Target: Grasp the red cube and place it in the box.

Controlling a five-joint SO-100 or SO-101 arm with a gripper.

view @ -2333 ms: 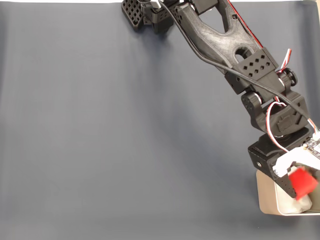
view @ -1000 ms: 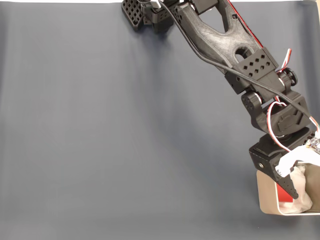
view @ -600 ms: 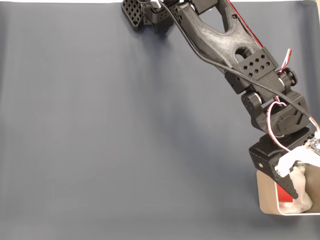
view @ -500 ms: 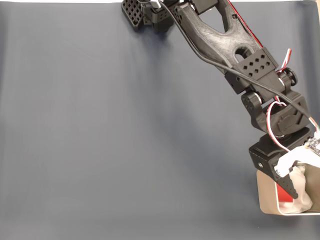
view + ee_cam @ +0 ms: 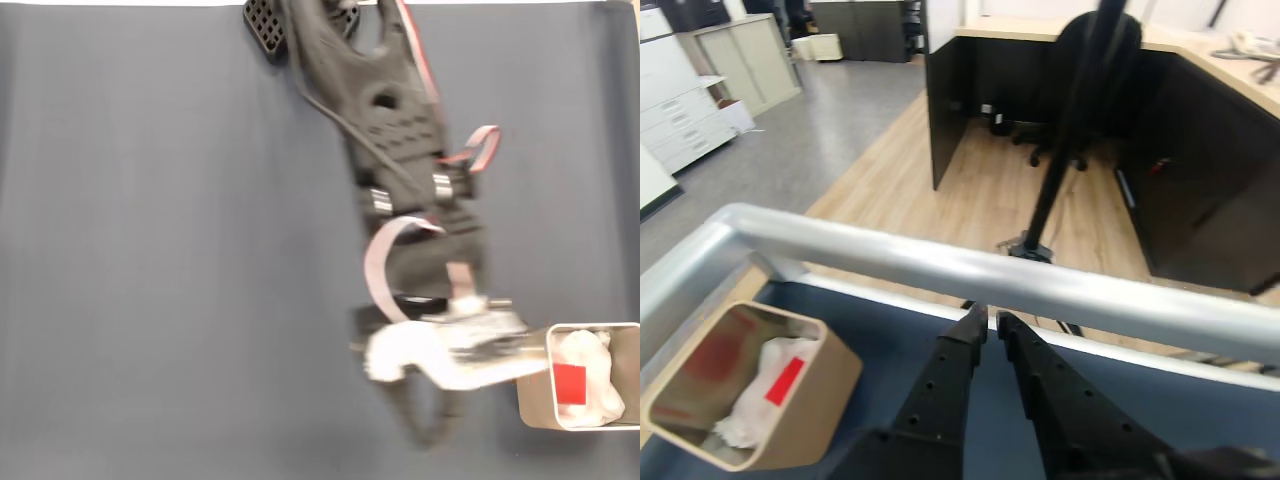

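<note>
Red cube (image 5: 569,384) lies inside the box (image 5: 531,395), on the crumpled white paper lining (image 5: 590,350); wrist view shows the same, cube (image 5: 785,381) on the lining (image 5: 760,395) w/ a red reflection on the box's inner wall (image 5: 680,385). Gripper (image 5: 988,322) sits apart from the box, over the dark blue mat (image 5: 180,260), fingertips nearly touching and holding nothing (arm (image 5: 385,120) is motion-blurred in the fixed view). No readable brands, labels or writing. Beyond the metal rail (image 5: 940,262): office floor, black chair (image 5: 1095,70).
</note>
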